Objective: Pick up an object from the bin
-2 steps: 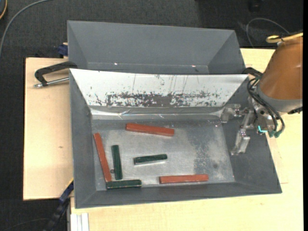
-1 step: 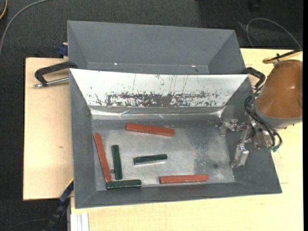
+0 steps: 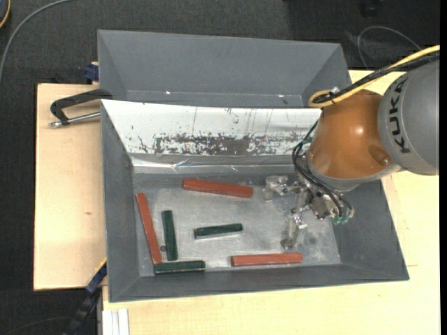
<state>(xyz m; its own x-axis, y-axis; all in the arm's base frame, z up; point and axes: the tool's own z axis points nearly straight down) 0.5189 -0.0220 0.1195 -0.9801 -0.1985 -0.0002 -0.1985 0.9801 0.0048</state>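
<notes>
**A:** Where was the gripper (image 3: 292, 232) relative to the middle green bar (image 3: 218, 231)?

**B:** To its right, on the arm's side. It sat low over the floor of the grey bin (image 3: 209, 68), under the arm's orange cover (image 3: 346, 142). I could not tell whether it stood open or closed; the metal parts there were too tangled to read.

**A:** And the nearest thing to it?

**B:** The front red bar (image 3: 266, 259), a flat stick lying lengthwise, below and to the right of the middle green bar. The gripper's tip was just above that stick's right end. I could not say whether they were touching or apart.

**A:** What else lay around the middle green bar?

**B:** Above it was the back red bar (image 3: 217, 188), slightly slanted. To its left stood the upright green bar (image 3: 168, 234), and beyond that the left red bar (image 3: 148, 229) ran long beside the bin's left wall. Below and to its left, the corner green bar (image 3: 179, 266) lay flat, its left end meeting or nearly meeting the left red bar's lower end.

**A:** Were those near the gripper?

**B:** The back red bar's right end was close to it; the other three were well apart from it.
</notes>
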